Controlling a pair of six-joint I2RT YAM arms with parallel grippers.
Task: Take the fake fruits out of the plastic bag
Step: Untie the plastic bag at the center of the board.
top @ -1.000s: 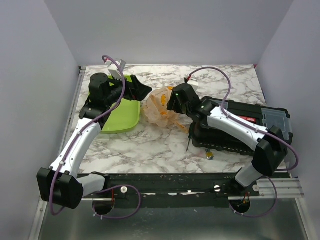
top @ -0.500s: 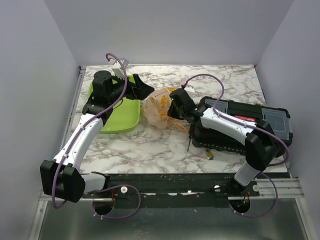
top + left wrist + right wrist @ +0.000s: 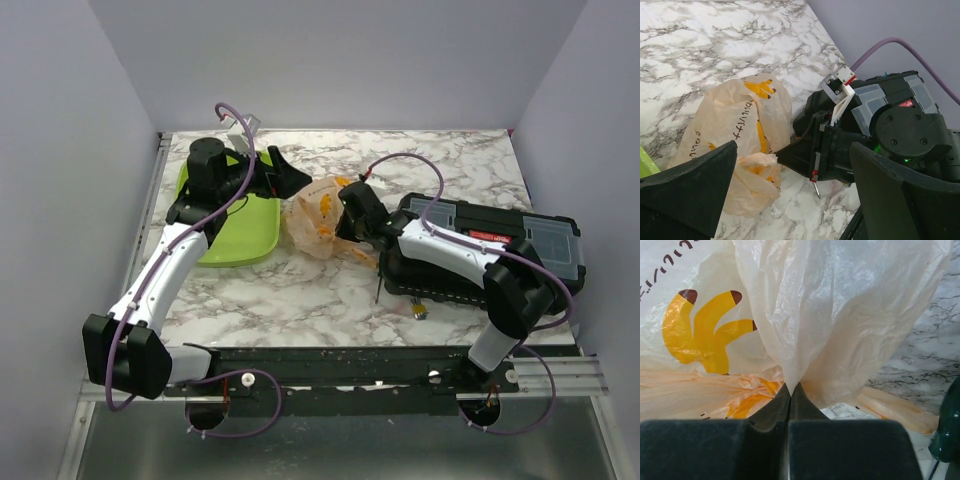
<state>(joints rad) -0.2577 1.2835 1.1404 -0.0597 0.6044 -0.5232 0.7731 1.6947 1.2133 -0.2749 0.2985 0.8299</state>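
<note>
while the right claw (image 3: 790,390) is pinching the plastic bag (image 3: 840,315) at its tips, likely anchoring it, the left claw (image 3: 283,180) is hovering open just beside; fruits hidden, presumably inside.

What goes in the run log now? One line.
right tool: shut on bag | left tool: open, beside bag | fruits: not seen
</note>
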